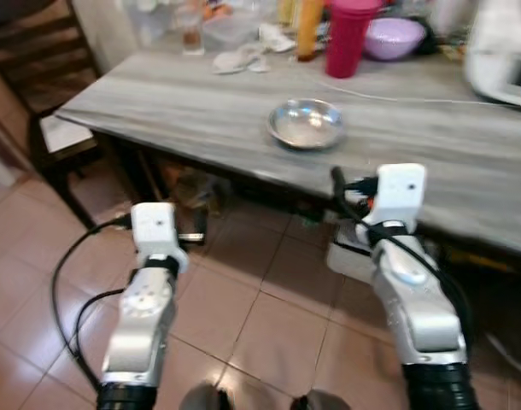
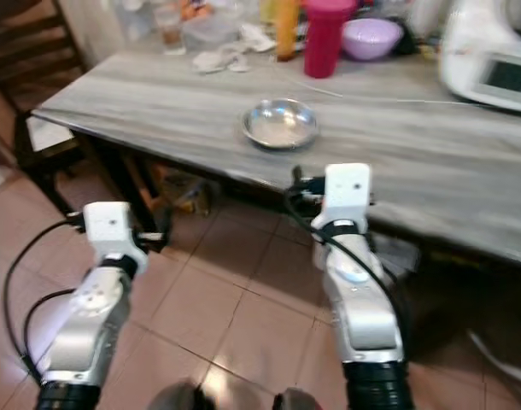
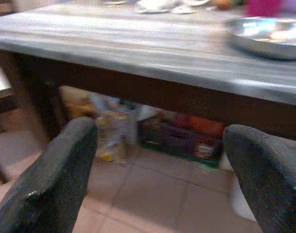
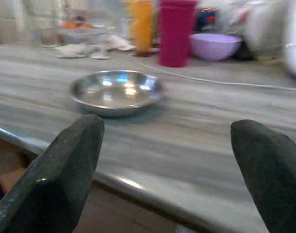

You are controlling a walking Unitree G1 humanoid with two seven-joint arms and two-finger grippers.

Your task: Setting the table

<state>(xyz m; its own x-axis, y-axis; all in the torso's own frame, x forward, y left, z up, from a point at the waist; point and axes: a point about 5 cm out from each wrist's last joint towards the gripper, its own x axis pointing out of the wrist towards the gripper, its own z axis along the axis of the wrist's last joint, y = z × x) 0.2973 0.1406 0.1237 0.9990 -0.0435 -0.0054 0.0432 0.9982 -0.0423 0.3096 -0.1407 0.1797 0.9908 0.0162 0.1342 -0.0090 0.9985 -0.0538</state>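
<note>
Fingers of the left gripper [image 3: 160, 179] stand wide apart with nothing between them, held over the reddish tiled floor [image 1: 243, 299], short of the near edge of the grey wood-grain table [image 1: 201, 111] and just above the level of its top. Ahead of and below this gripper, under the table, lies a dim clutter of bags and boxes [image 3: 153, 131]. Off to its left stands a dark wooden chair [image 1: 38, 77]. Ahead of it and to its right, on the tabletop, sits the shallow round steel bowl [image 1: 307, 124].

Farther right, the right gripper [image 4: 172, 174] is likewise spread open and empty, raised a hand's breadth above the level of the tabletop at the near edge. The steel bowl lies just ahead of it and a little to its left, upright on the table, well apart from the fingers [image 4: 65, 170]. Beyond the bowl, at the far side of the table, stand an orange bottle [image 4: 142, 26], a tall magenta plastic cup [image 4: 176, 31] and a lilac plastic bowl [image 4: 216, 46]. A thin white cable [image 4: 221, 82] runs across the tabletop behind the steel bowl towards a white appliance [image 2: 491, 51] far to this gripper's right.
</note>
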